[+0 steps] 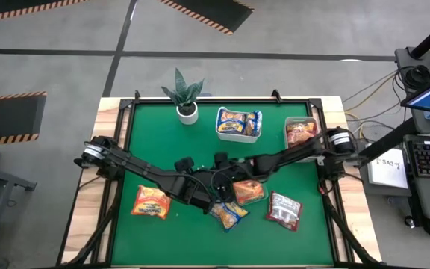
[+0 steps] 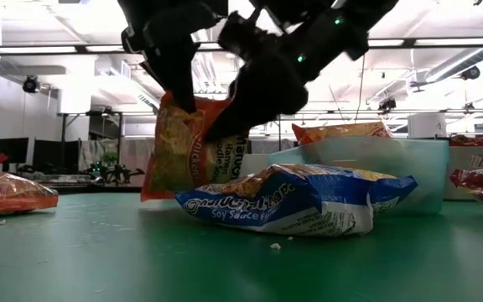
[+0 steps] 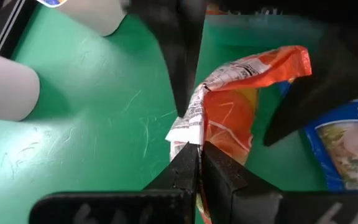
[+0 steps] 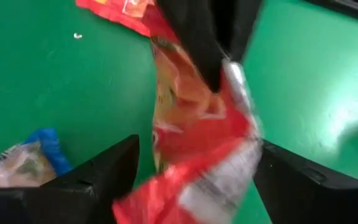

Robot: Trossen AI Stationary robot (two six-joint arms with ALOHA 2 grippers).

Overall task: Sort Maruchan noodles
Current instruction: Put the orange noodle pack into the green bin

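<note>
Now we see both dark arms meeting over the middle of the green table (image 1: 148, 134). Our left gripper (image 3: 197, 149) is pinched shut on the crimped edge of an orange plastic noodle packet (image 3: 232, 115), which hangs off the mat in the low view. Our right gripper (image 4: 194, 168) stands spread wide, its fingers either side of that same packet without clamping it. Just beside them, a yellow-and-blue soy sauce packet (image 2: 296, 201) lies flat on the mat. Another orange packet (image 1: 151, 202) rests near the left front corner, and a dark red-and-silver packet (image 1: 284, 209) lies to the right. At the back, a white tub (image 1: 238, 125) holds yellow-and-blue packets, a clear tray (image 1: 301, 131) holds orange ones, and a small potted plant (image 1: 186, 96) stands upright.
</note>
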